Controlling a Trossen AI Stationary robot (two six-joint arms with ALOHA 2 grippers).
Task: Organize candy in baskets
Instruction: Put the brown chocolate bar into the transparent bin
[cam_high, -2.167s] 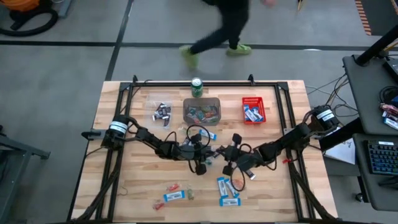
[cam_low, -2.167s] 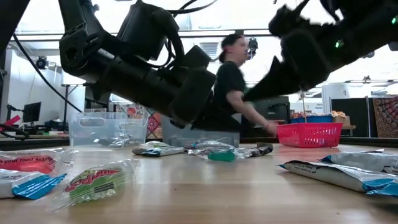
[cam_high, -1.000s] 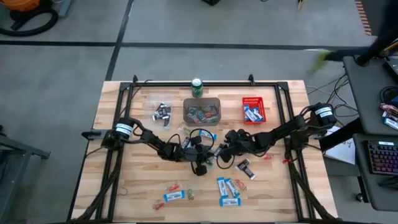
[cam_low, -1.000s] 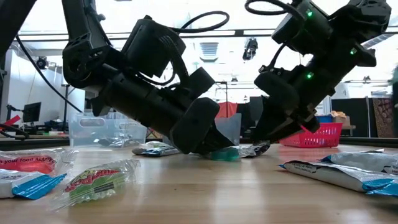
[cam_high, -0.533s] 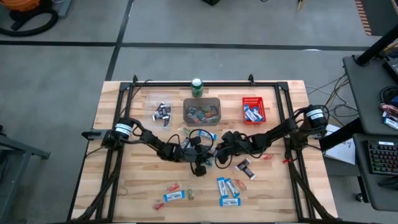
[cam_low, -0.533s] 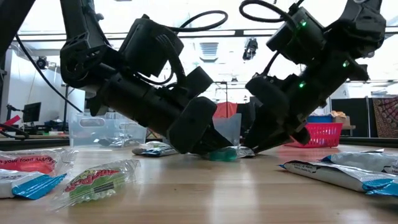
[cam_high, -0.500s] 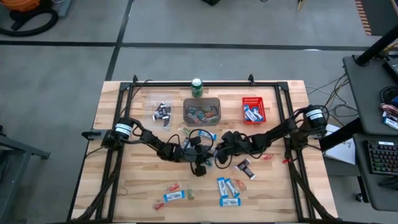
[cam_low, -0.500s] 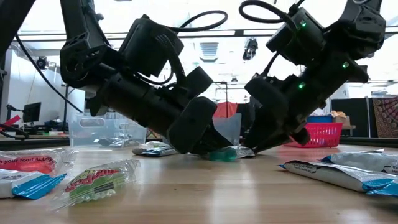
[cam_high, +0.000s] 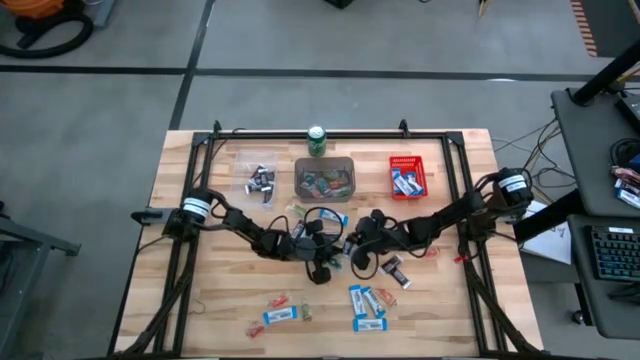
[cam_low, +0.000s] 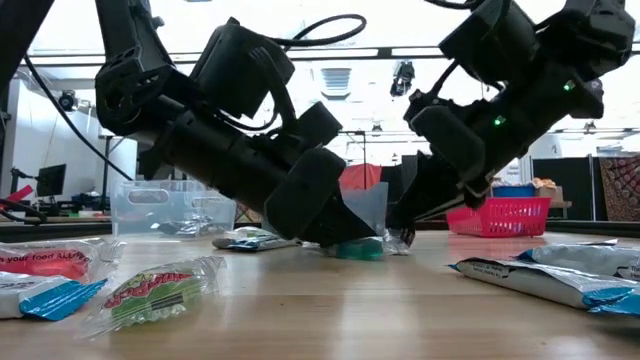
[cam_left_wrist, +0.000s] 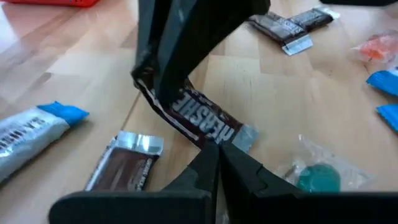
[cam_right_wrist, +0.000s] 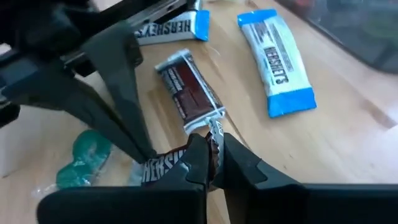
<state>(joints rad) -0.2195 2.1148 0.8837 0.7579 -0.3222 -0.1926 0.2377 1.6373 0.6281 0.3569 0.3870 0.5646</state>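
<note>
- Nearest the table's front edge, blue-and-white mini bars (cam_high: 367, 303) lie loose on the table (cam_high: 450, 310).
- At mid-table, only the right gripper pinches a dark Hershey's bar (cam_left_wrist: 202, 119): the right gripper (cam_right_wrist: 213, 151) is clamped on one crimped end, the left gripper (cam_left_wrist: 216, 151) is shut empty beside the bar.
- A teal candy (cam_left_wrist: 317, 176) sits just beside them, and a second dark bar (cam_right_wrist: 188, 90) lies flat nearby.
- At the back stand the clear bin (cam_high: 260, 181), the grey bin (cam_high: 325, 178) and the red basket (cam_high: 407, 176), each holding candy, with a green can (cam_high: 316, 140) behind.

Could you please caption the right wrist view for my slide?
The right gripper pinches one dark chocolate bar; the left is shut empty beside it.
</note>
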